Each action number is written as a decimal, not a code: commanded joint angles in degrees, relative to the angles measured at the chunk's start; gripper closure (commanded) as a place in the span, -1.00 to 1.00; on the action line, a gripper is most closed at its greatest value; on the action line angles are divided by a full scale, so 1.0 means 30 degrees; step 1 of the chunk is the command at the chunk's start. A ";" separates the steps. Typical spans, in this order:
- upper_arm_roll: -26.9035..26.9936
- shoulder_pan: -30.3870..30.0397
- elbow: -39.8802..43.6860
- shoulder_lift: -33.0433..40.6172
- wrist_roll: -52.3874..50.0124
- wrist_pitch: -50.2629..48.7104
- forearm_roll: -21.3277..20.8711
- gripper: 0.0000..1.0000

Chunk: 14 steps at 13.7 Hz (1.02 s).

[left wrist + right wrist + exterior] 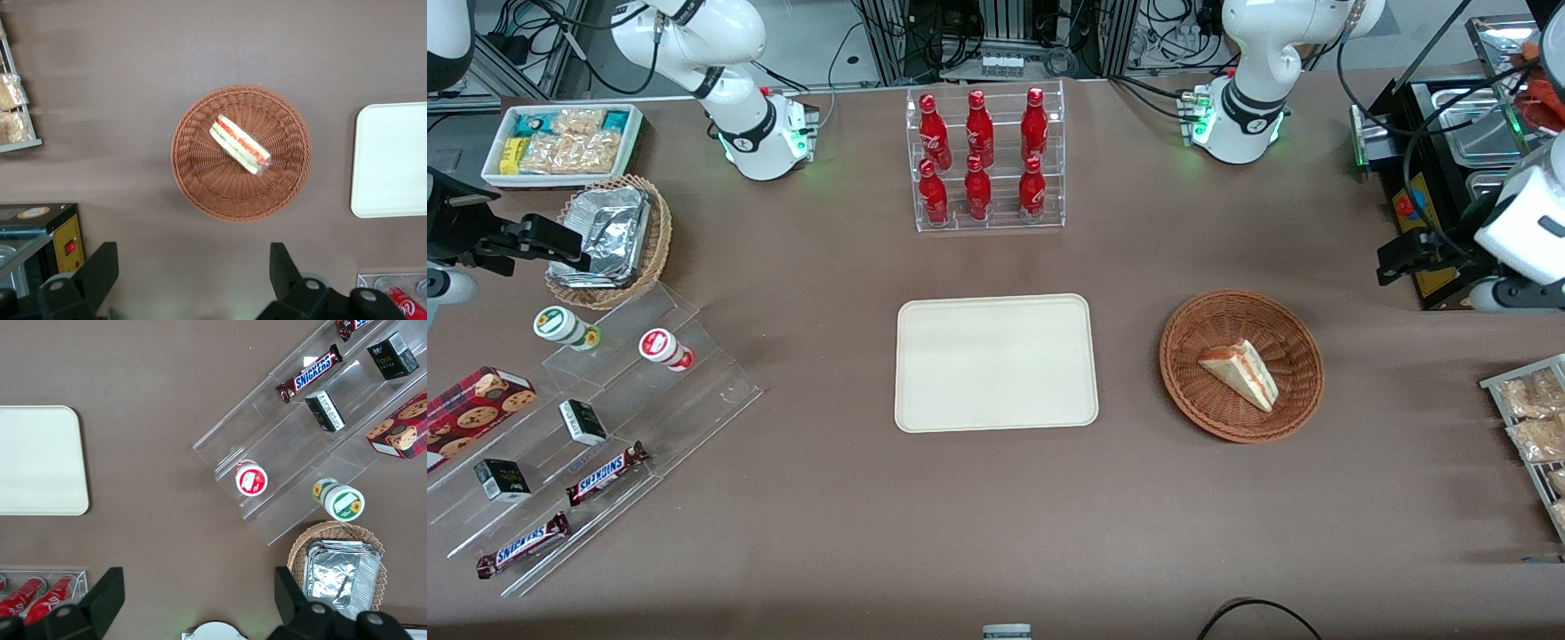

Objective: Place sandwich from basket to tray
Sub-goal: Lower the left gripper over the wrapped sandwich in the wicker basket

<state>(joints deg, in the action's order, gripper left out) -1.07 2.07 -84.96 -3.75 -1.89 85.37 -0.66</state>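
The sandwich (1240,373) (239,145), a pale wedge with red and green filling, lies in the round reddish-brown basket (1183,373) (200,180). The cream tray (996,362) (393,160) (40,460) lies flat and bare beside the basket, toward the parked arm's end of the table. My left gripper (1392,262) (190,267) hangs high above the table, off the basket's edge toward the working arm's end. It is open, its fingers (100,267) spread wide with only bare tabletop between them.
A clear rack of red bottles (987,160) stands farther from the front camera than the tray. A black box with steel pans (1449,133) and a rack of snack packets (1529,418) sit near the working arm. A stepped acrylic display (605,400) and foil-tray basket (614,240) lie toward the parked arm.
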 commanded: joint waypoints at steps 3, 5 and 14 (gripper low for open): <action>-0.0023 -0.0046 -0.0918 0.0522 0.0045 0.0454 -0.0189 -1.00; -0.0023 -0.0017 -0.2315 0.0198 -0.0334 0.2263 -0.0306 -1.00; -0.0286 0.0799 -1.1777 0.0226 -1.2680 1.4916 -0.0072 -0.99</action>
<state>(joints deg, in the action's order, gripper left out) -1.60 2.75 -113.85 -4.53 -30.94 122.85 -0.85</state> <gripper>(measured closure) 0.000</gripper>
